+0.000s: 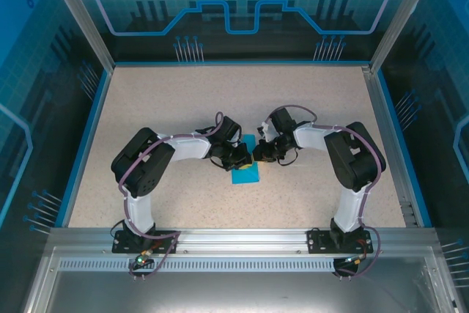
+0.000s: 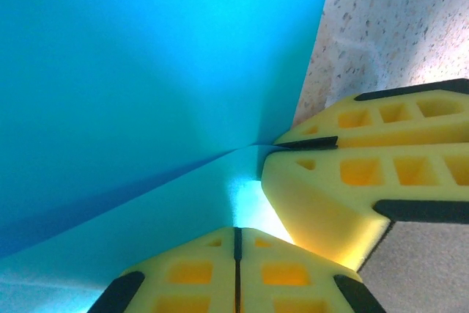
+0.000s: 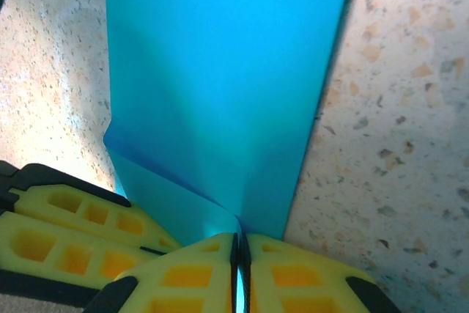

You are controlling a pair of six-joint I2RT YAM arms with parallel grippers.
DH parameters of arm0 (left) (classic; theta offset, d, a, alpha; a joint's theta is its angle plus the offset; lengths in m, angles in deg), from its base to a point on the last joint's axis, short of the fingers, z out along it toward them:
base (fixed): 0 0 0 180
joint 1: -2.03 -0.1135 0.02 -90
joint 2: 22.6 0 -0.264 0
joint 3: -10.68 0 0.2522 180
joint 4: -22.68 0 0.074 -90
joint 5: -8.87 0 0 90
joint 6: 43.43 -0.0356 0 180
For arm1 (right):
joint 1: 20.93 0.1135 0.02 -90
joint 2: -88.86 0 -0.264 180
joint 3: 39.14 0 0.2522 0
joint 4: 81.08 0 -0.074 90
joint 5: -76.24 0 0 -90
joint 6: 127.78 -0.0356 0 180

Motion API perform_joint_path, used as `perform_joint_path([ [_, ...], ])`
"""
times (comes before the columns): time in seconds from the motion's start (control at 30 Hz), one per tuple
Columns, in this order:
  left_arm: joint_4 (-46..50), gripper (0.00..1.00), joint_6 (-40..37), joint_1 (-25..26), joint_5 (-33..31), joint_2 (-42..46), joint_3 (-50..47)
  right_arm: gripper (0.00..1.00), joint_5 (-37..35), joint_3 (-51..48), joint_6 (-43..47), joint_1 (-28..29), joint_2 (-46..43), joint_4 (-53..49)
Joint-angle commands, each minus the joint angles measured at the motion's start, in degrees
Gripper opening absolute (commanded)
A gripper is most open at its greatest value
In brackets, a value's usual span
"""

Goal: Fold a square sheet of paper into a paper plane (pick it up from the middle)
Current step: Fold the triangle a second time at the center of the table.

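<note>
The square sheet of paper (image 1: 246, 174) is teal-blue and lies partly folded mid-table. Both grippers meet over its middle. My right gripper (image 3: 239, 236) is shut on the paper (image 3: 220, 71): teal shows in its seam, and a raised crease runs out from its tips. From the left wrist, the same right gripper (image 2: 267, 143) pinches the paper's (image 2: 146, 71) edge. My left gripper (image 2: 236, 229) is shut with a dark seam. Its tips rest against a lighter lower flap, and no paper shows between them. From above, left gripper (image 1: 240, 156) and right gripper (image 1: 258, 153) almost touch.
The speckled beige table (image 1: 146, 108) has a blue rim (image 1: 88, 130) and transparent walls on aluminium posts (image 1: 80, 16). Both arms bend inward from bases at the near rail (image 1: 234, 240). Open tabletop lies on every side of the paper.
</note>
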Motion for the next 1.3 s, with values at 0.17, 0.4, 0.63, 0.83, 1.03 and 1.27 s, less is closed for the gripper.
perform_joint_path([
  [0.17, 1.54, 0.08, -1.32, 0.13, -0.19, -1.14, 1.43, 0.12, -1.57, 1.04, 1.08, 1.18, 0.69, -1.91],
  [0.4, 1.55, 0.08, -1.56, 0.18, 0.22, -0.62, 1.51, 0.11, -2.56, 0.78, 0.88, 1.18, -0.72, -1.91],
  [0.63, 2.00, 0.08, -2.08, 0.18, -0.09, -0.06, 1.59, 0.11, -2.16, 0.38, 0.82, 1.17, -2.62, -1.72],
  [0.83, 2.12, 0.08, -2.13, 0.07, -0.15, -0.24, 1.60, 0.12, -2.80, -0.01, 0.78, 1.18, -3.38, -1.96],
  [1.03, 2.20, 0.08, -2.13, 0.05, -0.10, -0.52, 1.78, 0.13, -2.91, 0.20, 0.66, 1.18, -2.11, -2.01],
  [1.27, 2.59, 0.08, -2.52, 0.06, -0.06, -0.85, 2.30, 0.13, -3.53, 0.46, 0.49, 1.20, -1.16, -2.23],
])
